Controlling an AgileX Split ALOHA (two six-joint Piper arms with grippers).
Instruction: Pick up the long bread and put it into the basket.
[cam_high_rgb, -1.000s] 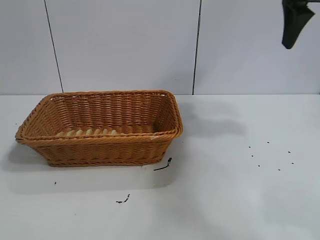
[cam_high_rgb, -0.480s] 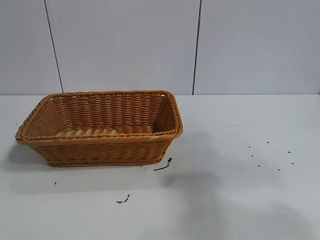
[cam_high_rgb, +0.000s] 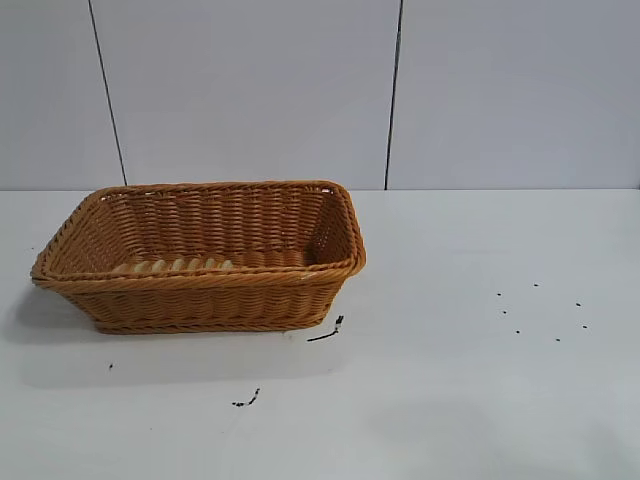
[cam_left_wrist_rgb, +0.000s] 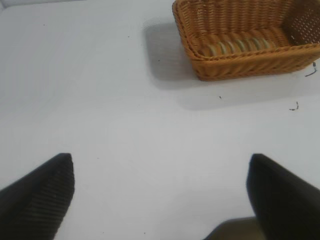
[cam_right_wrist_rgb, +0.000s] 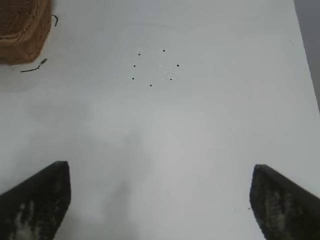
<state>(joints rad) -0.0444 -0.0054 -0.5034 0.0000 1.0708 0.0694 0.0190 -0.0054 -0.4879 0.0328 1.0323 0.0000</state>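
The long bread (cam_high_rgb: 175, 265) lies inside the orange-brown wicker basket (cam_high_rgb: 200, 283) on the white table, against the near wall, only its striped top showing over the rim. The left wrist view shows the long bread (cam_left_wrist_rgb: 240, 46) in the basket (cam_left_wrist_rgb: 250, 62) too. My left gripper (cam_left_wrist_rgb: 160, 175) is open above bare table, well away from the basket, with nothing between its fingers. My right gripper (cam_right_wrist_rgb: 160, 182) is open too, over bare table to the right of the basket (cam_right_wrist_rgb: 22, 35), holding nothing. Neither gripper appears in the exterior view.
A small black scrap (cam_high_rgb: 328, 331) lies by the basket's near right corner and another (cam_high_rgb: 247, 399) nearer the front. A cluster of black specks (cam_high_rgb: 545, 312) dots the table on the right. A white panelled wall stands behind the table.
One second ago the right gripper showed at the top right of the exterior view; it has since left that view, and its shadow has faded from the table.
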